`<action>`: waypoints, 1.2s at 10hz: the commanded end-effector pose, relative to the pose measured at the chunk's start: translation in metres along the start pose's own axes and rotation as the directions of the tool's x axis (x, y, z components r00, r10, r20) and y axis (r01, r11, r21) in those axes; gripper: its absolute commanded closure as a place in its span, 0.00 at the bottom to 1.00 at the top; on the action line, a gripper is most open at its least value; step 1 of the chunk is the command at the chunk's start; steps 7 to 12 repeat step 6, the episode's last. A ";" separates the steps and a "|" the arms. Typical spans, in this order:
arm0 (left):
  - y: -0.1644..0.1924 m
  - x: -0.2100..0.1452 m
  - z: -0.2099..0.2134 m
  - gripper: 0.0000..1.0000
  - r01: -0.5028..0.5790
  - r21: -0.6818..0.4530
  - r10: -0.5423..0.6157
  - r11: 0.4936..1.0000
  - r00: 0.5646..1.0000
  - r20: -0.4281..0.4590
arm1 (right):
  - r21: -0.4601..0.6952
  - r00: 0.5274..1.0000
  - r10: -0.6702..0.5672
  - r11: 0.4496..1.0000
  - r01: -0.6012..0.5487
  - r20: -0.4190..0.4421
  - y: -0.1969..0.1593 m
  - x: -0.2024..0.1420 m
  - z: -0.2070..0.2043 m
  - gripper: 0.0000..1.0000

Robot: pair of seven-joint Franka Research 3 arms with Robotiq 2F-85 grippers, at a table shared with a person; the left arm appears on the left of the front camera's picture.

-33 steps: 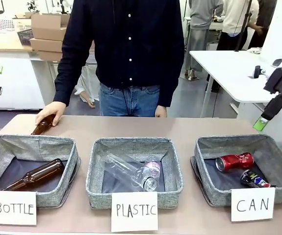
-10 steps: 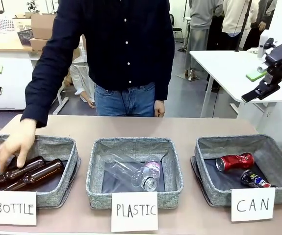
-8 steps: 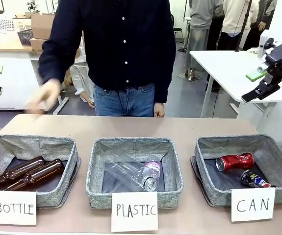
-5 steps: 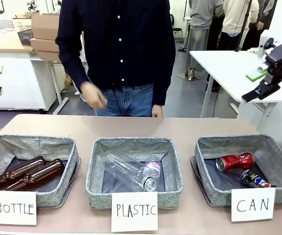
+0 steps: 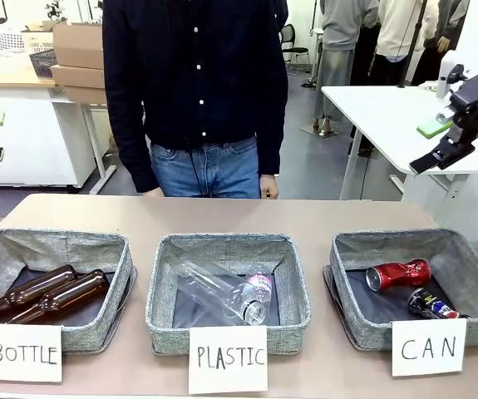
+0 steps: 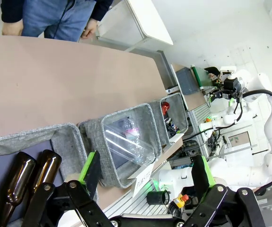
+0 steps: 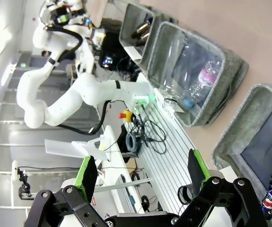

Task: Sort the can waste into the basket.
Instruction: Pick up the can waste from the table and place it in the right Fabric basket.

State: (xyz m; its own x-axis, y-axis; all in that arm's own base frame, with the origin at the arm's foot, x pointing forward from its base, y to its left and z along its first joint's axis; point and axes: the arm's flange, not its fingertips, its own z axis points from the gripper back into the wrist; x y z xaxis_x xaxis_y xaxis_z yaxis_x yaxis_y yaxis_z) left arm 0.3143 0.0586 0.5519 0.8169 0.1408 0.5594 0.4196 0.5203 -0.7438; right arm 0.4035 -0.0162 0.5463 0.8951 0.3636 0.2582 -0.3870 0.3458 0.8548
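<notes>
1. we see the red can and the dark can both lying in the can basket (card in front reads "can").
2. right gripper hangs raised beyond that basket; its wrist view shows the jaws wide apart, empty.
3. left gripper spread wide, nothing held, above the brown bottles.

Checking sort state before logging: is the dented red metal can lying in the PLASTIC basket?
No, the dented red metal can lies in the grey woven-fabric basket behind the white card handwritten "CAN".
</notes>
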 end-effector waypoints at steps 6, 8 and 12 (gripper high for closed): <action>-0.001 0.000 0.001 0.00 0.015 -0.008 -0.015 1.000 1.000 -0.005 | -0.018 1.000 0.021 1.000 -0.020 0.008 0.001 0.001 0.001 0.00; -0.001 0.000 0.001 0.00 0.015 -0.008 -0.015 1.000 1.000 -0.005 | -0.018 1.000 0.021 1.000 -0.020 0.008 0.001 0.001 0.001 0.00; -0.001 0.000 0.001 0.00 0.015 -0.008 -0.015 1.000 1.000 -0.005 | -0.018 1.000 0.021 1.000 -0.020 0.008 0.001 0.001 0.001 0.00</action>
